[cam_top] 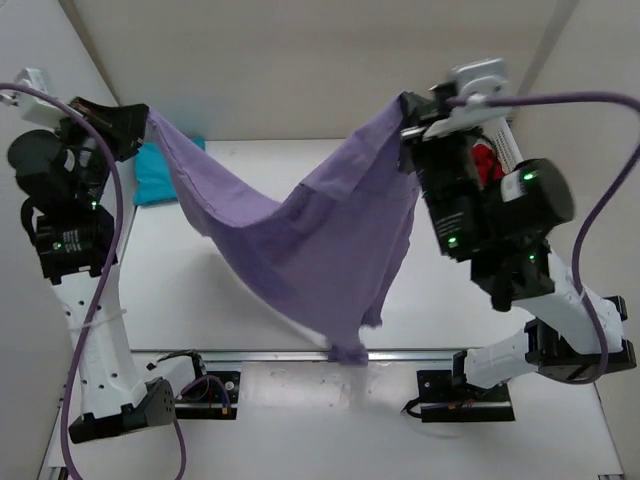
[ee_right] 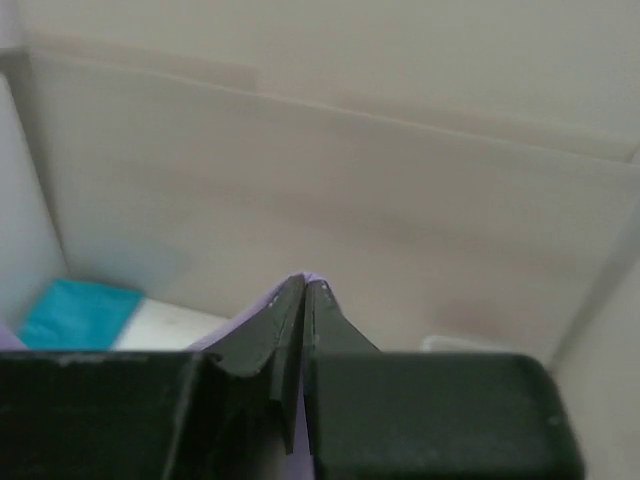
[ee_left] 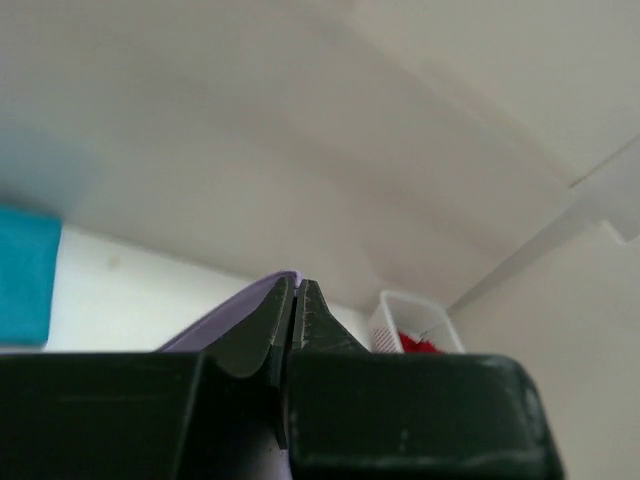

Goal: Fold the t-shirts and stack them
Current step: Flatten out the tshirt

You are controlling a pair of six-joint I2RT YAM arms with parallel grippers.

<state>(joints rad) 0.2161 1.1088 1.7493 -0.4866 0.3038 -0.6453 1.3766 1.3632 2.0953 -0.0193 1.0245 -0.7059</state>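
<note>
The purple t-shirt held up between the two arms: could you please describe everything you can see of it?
The purple t-shirt is plain pale lavender and looks like soft, thin cloth. It hangs spread between the left gripper and the right gripper, each shut on an upper edge, and it sags in loose folds in the middle. Its lowest corner droops toward the near edge of the table; whether it touches there I cannot tell.

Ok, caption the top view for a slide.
Left gripper and right gripper hold the purple shirt up between them.
</note>
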